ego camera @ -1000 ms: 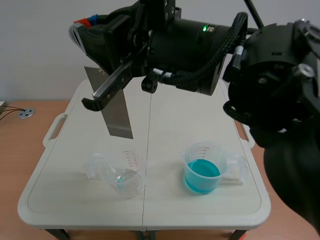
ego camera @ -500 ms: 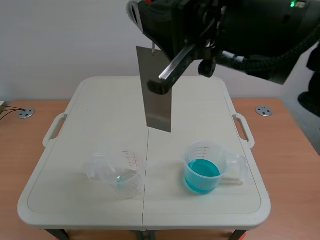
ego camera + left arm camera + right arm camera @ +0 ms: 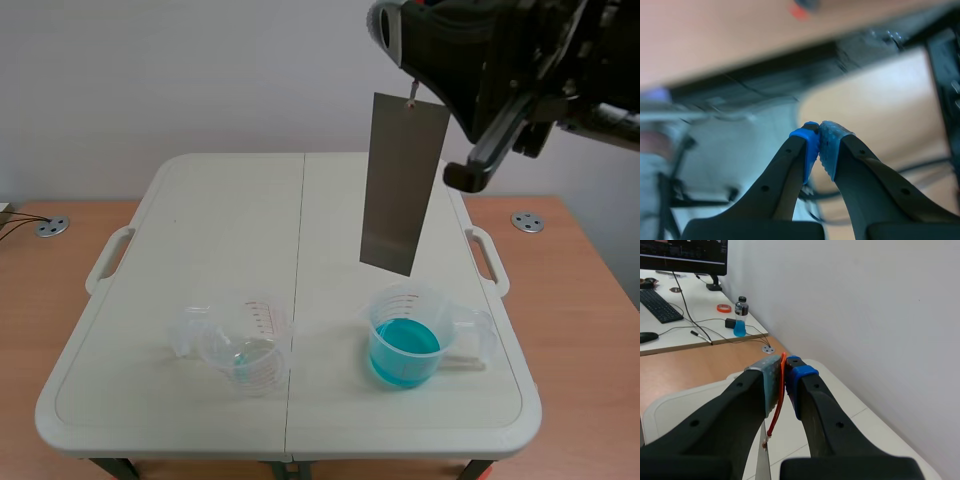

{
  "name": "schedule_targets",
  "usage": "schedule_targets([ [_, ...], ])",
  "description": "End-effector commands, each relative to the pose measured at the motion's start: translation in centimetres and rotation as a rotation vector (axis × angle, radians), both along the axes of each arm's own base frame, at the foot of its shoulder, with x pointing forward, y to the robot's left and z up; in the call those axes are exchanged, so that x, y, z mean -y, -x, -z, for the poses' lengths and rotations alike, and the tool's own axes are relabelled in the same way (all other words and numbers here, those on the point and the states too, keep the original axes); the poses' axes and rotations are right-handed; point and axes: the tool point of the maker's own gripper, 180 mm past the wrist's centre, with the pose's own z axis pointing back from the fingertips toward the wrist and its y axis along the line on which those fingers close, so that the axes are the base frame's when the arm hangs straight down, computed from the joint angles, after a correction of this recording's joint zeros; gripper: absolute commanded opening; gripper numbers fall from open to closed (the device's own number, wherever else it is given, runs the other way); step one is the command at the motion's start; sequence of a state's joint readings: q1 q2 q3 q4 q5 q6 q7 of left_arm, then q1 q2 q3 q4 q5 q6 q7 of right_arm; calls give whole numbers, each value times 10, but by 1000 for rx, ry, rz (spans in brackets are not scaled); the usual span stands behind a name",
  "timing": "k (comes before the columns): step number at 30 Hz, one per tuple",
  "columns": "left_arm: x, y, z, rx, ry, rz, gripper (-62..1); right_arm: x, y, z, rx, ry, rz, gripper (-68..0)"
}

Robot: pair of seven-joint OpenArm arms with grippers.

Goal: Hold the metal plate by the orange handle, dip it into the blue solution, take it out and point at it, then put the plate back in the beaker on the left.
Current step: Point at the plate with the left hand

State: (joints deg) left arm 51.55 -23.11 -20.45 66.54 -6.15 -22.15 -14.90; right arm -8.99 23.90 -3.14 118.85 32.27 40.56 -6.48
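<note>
The white folding table (image 3: pixel 230 220) is carrying two clear beakers, well apart. High over its right half the right arm (image 3: pixel 520 50) is holding up the metal plate (image 3: pixel 403 185). The plate is hanging with its long axis nearly upright, slightly slanted, and its lower edge is sitting just above the far rim of the beaker of blue solution (image 3: pixel 405 335). The dip is looking like a near-straight descent, perhaps with a small shift toward the robot, and nothing is standing in the way. The left beaker (image 3: pixel 245 352) is waiting off that path. The right gripper (image 3: pixel 784 377) is pinching the orange handle (image 3: pixel 781 396) between its pads. The left gripper (image 3: pixel 818 145) is pointing mostly downward, pads pressed together on nothing.
</note>
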Motion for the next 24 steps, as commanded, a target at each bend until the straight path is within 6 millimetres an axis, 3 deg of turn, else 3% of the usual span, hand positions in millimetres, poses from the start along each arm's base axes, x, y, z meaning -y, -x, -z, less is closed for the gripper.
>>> schedule_targets([
  [1, 0, -14, -15, 50, -6, 29, -593, 3, 4, -12, 34, -22, -14, -662],
  [6, 9, -58, -55, 192, -34, 109, -593, 17, 3, -14, 31, -11, 9, -662],
  [14, 68, -116, -110, 399, 59, 283, -593, 20, 4, -11, 27, 6, 1, -662],
  [24, 156, -152, -112, 436, 167, 596, -593, 21, 4, -10, 23, 8, 2, -662],
])
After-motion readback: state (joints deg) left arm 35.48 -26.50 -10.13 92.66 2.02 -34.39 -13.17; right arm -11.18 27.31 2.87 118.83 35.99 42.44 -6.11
